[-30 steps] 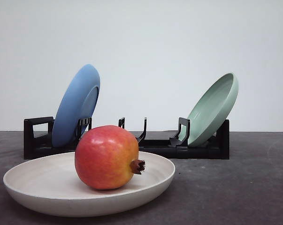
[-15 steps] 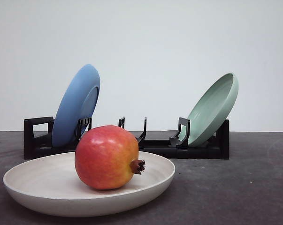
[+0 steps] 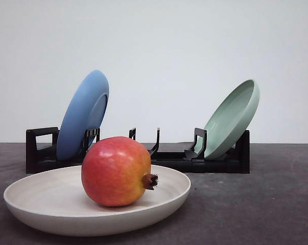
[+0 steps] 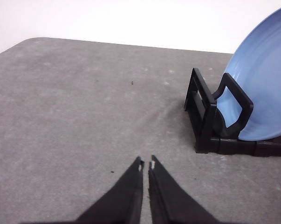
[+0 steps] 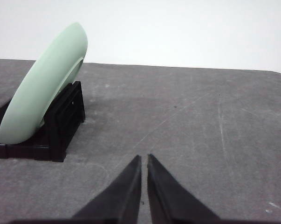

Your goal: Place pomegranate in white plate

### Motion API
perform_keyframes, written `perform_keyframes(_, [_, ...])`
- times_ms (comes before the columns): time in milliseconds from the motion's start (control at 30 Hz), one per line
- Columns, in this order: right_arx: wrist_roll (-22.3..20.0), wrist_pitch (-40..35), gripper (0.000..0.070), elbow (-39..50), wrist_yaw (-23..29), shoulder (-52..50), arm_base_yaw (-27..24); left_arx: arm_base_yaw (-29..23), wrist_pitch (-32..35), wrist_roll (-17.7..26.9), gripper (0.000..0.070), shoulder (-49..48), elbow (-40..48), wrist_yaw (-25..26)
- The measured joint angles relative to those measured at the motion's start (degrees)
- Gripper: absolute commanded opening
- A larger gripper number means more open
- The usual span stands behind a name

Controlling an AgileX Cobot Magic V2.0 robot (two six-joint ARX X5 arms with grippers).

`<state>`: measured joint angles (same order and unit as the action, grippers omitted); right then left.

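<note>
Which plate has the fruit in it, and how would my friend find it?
Start at the long black rack across the back of the grey table, which props up a blue plate and a pale green plate. In front of it, the white plate lies flat, holding a red pomegranate.

Pomegranate (image 3: 116, 171) inside white plate (image 3: 46, 204)

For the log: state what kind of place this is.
Likely a staged test bench, not a real kitchen: a bare grey table against a blank white wall, with a black dish rack and a pomegranate on a white plate.
</note>
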<state>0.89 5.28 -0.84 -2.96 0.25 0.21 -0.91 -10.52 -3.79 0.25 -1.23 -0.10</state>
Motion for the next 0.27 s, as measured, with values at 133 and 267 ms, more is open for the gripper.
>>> perform_keyframes(133, [0.0,0.0,0.0021,0.0,0.0,0.0,0.0,0.0,0.0,0.0,0.0,0.0,0.0,0.0])
perform_keyframes(267, [0.0,0.0,0.0021,0.0,0.0,0.0,0.0,0.0,0.0,0.0,0.0,0.0,0.0,0.0])
